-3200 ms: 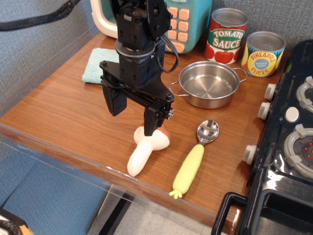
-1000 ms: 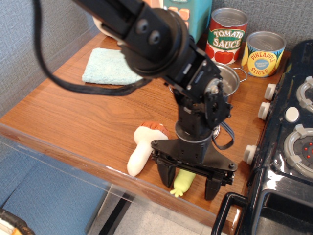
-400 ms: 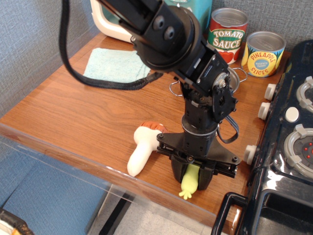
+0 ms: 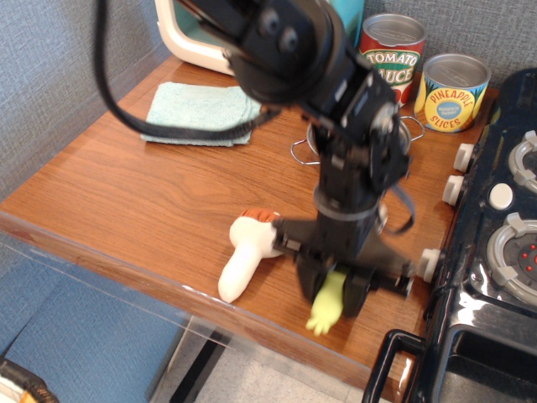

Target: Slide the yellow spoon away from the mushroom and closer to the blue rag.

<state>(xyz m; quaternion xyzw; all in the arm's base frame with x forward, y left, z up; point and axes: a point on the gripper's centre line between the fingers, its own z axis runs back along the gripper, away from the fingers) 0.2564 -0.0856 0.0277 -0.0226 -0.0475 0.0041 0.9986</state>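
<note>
The end effector (image 4: 334, 290) clenches the yellow spoon (image 4: 325, 306) by its thick, stiff handle, just right of the mushroom (image 4: 246, 255); light and probably slippery on the table (image 4: 126, 193), far from the blue rag (image 4: 201, 113).

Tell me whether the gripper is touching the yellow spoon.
Touching. The single camera view shows the gripper with its fingers closed around the yellow spoon, whose handle tip sticks out below, though motion blur softens the edges.

Arm reaching down from upper left, wrist vertical, end effector (image 4: 333, 294) pointing down, fingers closed in, motion-blurred.
</note>
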